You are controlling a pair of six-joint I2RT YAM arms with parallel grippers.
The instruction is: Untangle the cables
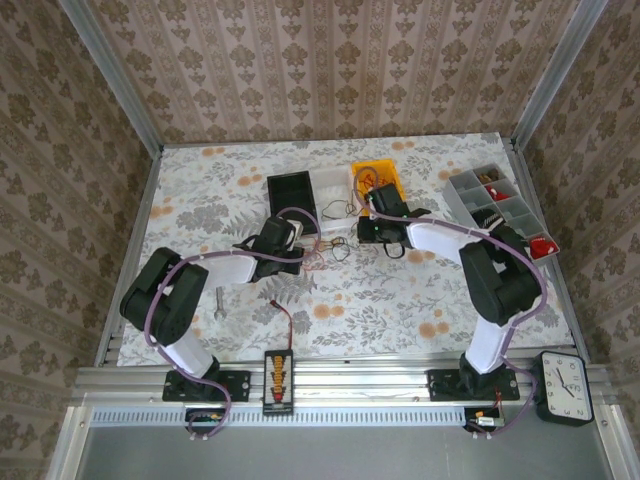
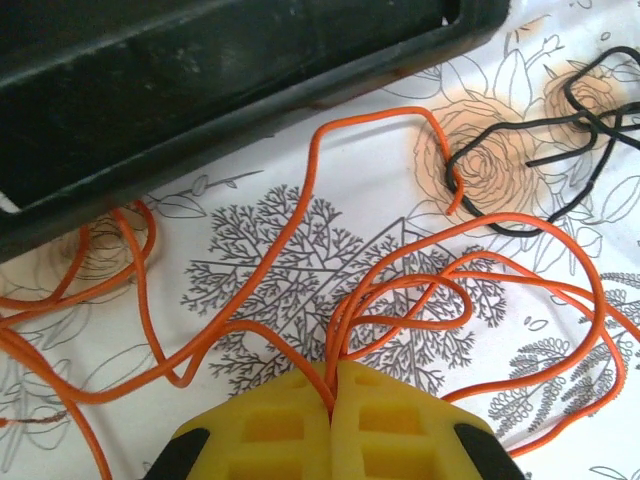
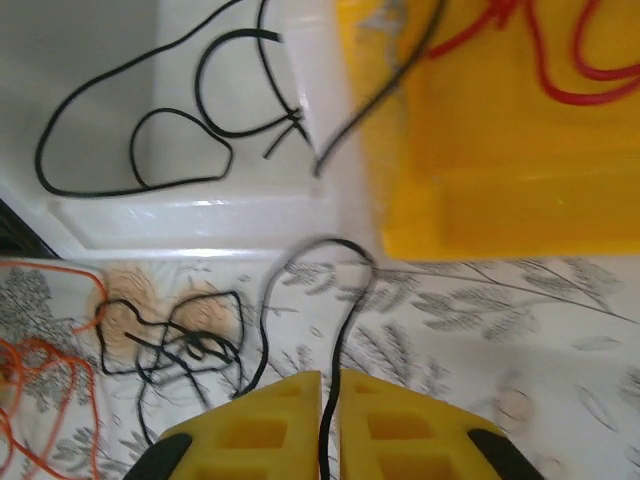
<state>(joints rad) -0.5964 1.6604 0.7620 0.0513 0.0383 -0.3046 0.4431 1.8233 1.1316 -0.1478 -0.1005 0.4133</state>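
No legible text; clock [image 1: 565, 385] numerals too small.

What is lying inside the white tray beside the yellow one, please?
Loops of thin black cable lie in the white tray; its far end is cut off in this view.

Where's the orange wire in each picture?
Top view: the orange wire is in the middle of the picture.
Left wrist: it loops across the whole picture, pinched in the left tool.
Right wrist: bottom left corner.
Shared landmark: the black wire tangle beside it.
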